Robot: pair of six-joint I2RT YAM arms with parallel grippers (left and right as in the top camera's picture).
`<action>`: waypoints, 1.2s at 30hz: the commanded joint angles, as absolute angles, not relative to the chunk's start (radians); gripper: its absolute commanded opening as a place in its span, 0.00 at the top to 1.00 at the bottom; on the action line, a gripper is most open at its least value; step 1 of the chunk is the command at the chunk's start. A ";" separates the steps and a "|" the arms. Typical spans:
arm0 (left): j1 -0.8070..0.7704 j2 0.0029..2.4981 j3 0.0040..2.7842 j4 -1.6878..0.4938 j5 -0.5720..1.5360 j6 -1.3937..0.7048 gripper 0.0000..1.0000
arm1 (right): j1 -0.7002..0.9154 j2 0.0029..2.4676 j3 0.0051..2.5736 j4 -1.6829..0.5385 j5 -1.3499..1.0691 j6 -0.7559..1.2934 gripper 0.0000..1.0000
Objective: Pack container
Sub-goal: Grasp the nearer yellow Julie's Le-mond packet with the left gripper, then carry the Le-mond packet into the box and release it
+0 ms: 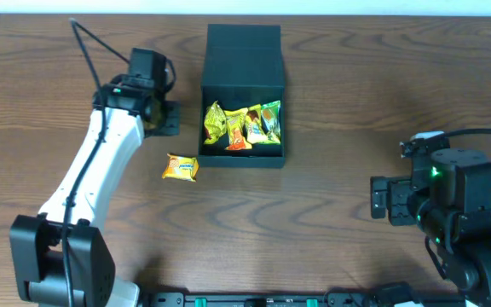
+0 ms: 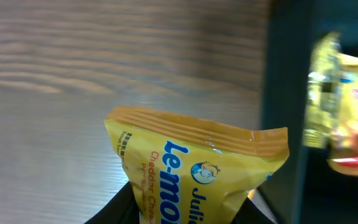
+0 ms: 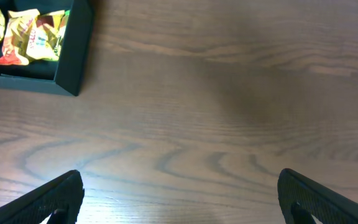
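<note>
Gripping yellow snack packet, left claw clamped beside container; right claw wide apart, holding nothing.

A yellow cheddar cheese packet is gripped between the dark fingers at bottom centre. The dark container stands at right on the wooden counter.

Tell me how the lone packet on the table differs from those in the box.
The lone packet lies on the table beside the container; the boxed packets crowd together inside it. The lone packet is yellow-orange; the boxed packets mix yellow, orange and green. All are small shiny packets.
</note>
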State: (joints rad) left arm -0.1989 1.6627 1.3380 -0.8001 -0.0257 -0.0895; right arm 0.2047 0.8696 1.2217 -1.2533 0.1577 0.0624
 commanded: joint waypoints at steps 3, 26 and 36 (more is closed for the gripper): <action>-0.310 1.666 1.353 -0.749 -0.003 -0.110 0.76 | 0.204 0.866 1.221 -1.253 0.168 0.047 0.01; -0.521 1.860 1.353 -0.704 -0.010 -0.334 0.75 | 0.204 0.866 1.221 -1.253 0.168 0.047 0.01; -0.521 1.865 1.353 -0.754 -0.055 -0.364 0.72 | 0.204 0.866 1.221 -1.253 0.168 0.047 0.01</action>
State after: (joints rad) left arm -0.5217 1.8469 1.3380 -0.7403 -0.0185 -0.3454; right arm 0.2047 0.8696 1.2217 -1.2533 0.1577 0.0624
